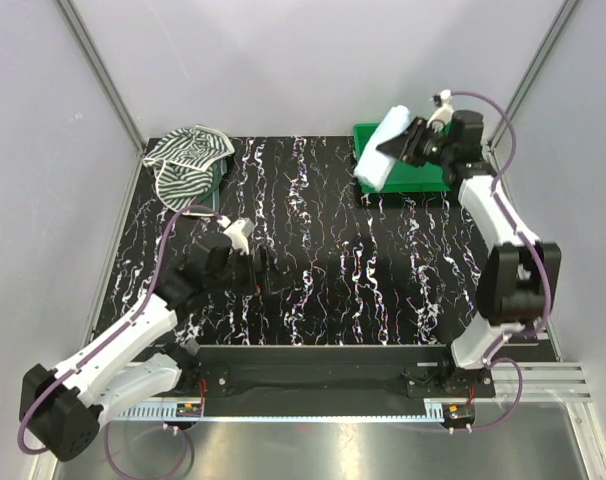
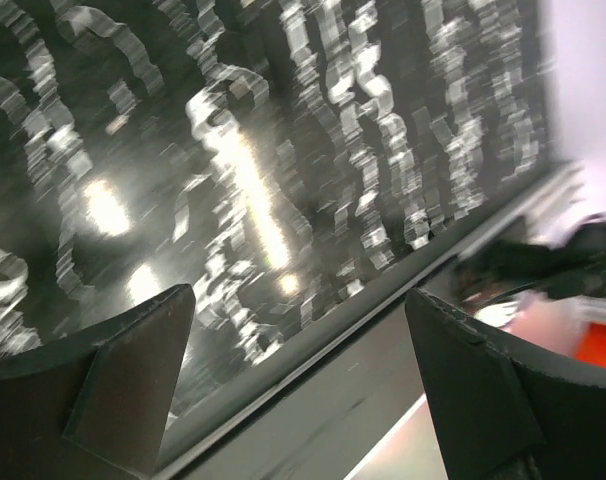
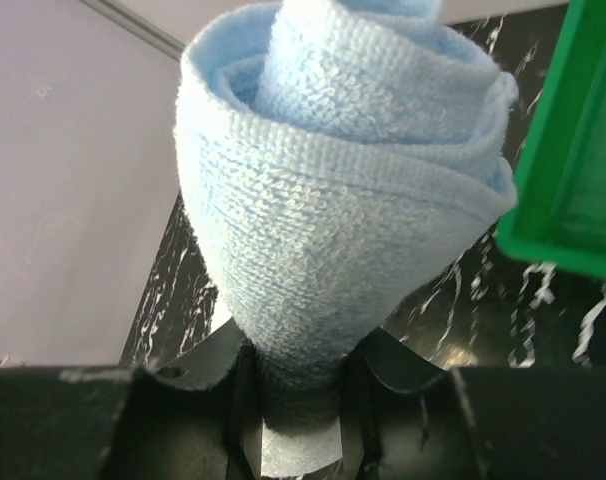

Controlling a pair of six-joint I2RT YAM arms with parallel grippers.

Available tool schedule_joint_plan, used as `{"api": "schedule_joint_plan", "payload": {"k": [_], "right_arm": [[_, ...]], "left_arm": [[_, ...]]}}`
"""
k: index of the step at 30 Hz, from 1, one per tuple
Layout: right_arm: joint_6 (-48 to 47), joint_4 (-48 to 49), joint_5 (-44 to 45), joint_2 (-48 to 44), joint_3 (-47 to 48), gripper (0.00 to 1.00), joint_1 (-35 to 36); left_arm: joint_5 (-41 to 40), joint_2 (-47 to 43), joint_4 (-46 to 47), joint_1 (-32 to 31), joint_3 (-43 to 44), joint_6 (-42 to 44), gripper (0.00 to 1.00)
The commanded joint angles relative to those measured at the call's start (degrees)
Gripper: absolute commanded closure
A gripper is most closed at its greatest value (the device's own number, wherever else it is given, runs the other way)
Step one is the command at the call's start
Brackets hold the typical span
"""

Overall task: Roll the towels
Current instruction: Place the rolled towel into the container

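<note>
Left arm (image 1: 123,340) and right arm (image 1: 493,215): white moulded link shells joined by black cylindrical joint housings, largest at the elbow and shoulder. A thin purple cable (image 1: 163,255) loops along each arm from base to wrist. Left gripper (image 2: 298,300) and right gripper (image 3: 301,360): matt black bodies, each bearing two broad, wedge-shaped black fingers (image 2: 483,400) with flat inner faces. A small white fitting (image 1: 239,230) caps each wrist.

Top external: high above near edge, looking down on whole table (image 1: 313,250). Left wrist: tilted, close over tabletop, blurred. Right wrist: very near blue towel (image 3: 333,230) and green tray (image 3: 573,150) corner; top view shares both.
</note>
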Motion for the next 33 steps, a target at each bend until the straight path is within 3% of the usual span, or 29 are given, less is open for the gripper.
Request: {"api": "schedule_joint_plan", "payload": {"k": [1, 2, 8, 12, 20, 23, 25, 29, 33], "right_arm": [[-2.5, 0.1, -12.7, 11.0, 9.2, 1.0, -4.6], [-2.0, 1.5, -15.3, 13.3, 13.8, 1.0, -7.6], [-4.1, -2.3, -20.9, 31.4, 34.5, 1.0, -8.5], [-2.5, 0.8, -22.2, 42.0, 41.3, 1.0, -8.5], [9.1, 11.0, -27.6, 61.6, 60.3, 1.0, -8.2], [8.6, 7.3, -28.4, 67.2, 67.6, 1.0, -7.8], [5.6, -0.2, -27.1, 68.7, 70.4, 1.0, -7.3], [-4.8, -10.7, -21.7, 69.1, 70.3, 1.0, -6.8], [-6.0, -13.5, -19.7, 69.3, 71.2, 1.0, -6.3]], "left_arm": [[-3.8, -3.6, -9.9, -0.1, 2.9, 5.4, 0.07], [-3.5, -4.9, -10.9, 0.0, 3.3, 5.3, 0.07], [-2.5, -4.7, -17.8, 0.0, 9.7, 9.6, 0.06], [-5.6, -4.0, -22.4, -0.1, 16.0, 16.4, 0.01], [-8.9, -7.8, -19.1, 0.1, 12.7, 19.0, 0.01], [-9.8, -8.1, -19.0, 0.1, 12.5, 18.9, 0.01], [-9.6, -8.3, -18.8, 0.1, 12.3, 18.9, 0.01], [-10.0, -8.1, -18.7, 0.1, 12.0, 18.7, 0.01], [-9.8, -8.4, -18.5, 0.2, 11.9, 18.8, 0.01]]}}
